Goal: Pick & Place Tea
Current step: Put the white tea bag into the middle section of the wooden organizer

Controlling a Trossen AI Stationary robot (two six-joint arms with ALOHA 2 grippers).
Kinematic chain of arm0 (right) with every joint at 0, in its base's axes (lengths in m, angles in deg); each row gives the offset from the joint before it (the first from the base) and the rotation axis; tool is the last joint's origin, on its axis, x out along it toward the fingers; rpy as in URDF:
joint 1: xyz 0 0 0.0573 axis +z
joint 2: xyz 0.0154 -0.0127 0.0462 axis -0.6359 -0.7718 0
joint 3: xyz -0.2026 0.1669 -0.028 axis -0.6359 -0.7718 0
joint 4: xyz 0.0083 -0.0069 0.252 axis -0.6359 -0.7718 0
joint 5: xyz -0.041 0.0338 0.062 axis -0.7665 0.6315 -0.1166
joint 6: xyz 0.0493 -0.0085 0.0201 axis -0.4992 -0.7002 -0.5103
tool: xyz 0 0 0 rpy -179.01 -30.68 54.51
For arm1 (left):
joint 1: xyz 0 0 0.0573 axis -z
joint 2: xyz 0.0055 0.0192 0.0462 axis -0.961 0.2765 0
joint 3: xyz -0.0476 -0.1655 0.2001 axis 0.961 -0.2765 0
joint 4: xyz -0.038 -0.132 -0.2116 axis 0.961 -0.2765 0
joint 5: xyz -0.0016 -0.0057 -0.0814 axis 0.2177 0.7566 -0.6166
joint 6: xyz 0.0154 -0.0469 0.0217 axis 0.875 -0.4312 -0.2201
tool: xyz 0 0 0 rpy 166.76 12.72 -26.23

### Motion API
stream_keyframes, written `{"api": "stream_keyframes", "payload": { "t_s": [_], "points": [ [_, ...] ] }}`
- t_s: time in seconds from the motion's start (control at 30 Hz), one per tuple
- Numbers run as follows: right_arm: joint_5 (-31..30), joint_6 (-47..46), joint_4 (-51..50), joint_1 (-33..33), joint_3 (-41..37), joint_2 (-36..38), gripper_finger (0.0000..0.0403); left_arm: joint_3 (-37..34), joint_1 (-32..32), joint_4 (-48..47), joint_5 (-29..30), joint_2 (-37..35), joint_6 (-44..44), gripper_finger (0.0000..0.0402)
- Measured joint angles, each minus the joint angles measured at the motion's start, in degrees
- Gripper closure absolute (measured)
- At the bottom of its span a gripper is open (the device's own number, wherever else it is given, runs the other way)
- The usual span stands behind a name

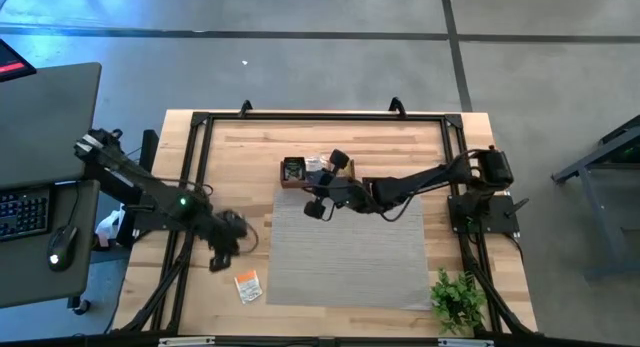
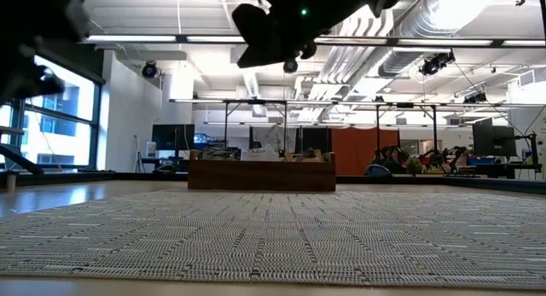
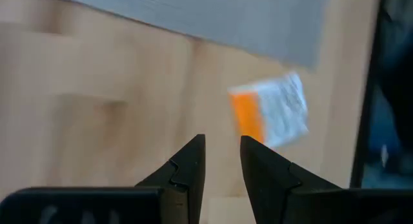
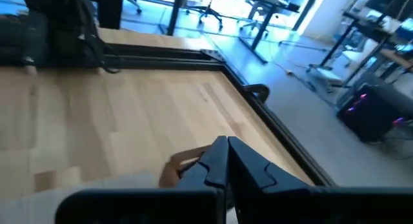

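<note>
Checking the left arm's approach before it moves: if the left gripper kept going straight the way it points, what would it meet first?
Probably the bare wooden table. The left gripper, jaws slightly apart and empty, aims just beside the white-and-orange tea sachet, which lies a little off its line. Depth is hard to judge.

A wooden table (image 1: 300, 137) with a black frame (image 1: 320, 115) along its edges is seen from above. A grey woven mat (image 1: 350, 252) is laid over the middle of it. A brown wooden box (image 1: 300, 173) is set at the mat's far edge; in the low view the box (image 2: 261, 173) is seen across the mat (image 2: 273, 236), with an office room behind it. A small green plant (image 1: 458, 299) is placed at the table's near right corner. A dark desk (image 1: 45, 187) stands beside the table on the left, and a keyboard (image 1: 22, 212) and a mouse (image 1: 62, 245) are laid on it.
</note>
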Motion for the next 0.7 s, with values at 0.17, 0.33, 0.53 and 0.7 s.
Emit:
{"api": "stream_keyframes", "payload": {
  "t_s": [0.17,0.33,0.53,0.7],
  "points": [
    [-2.7,1.9,-0.4,0.5,0.0,0.0,0.0394,-5.7,5.2,18.0,-1.4,5.6,8.9,0.0305],
    [-1.3,0.4,-1.9,0.5,0.0,0.0,0.04,-5.4,8.2,26.3,2.6,10.7,25.8,0.0305],
    [-1.1,0.0,-2.2,0.5,0.0,0.0,0.0394,-4.6,6.0,31.2,-5.3,18.4,37.3,0.0305],
    [-0.7,-0.5,-2.2,0.5,0.0,0.0,0.0392,-0.3,2.8,28.9,-6.9,21.7,37.7,0.0305]
  ]
}}
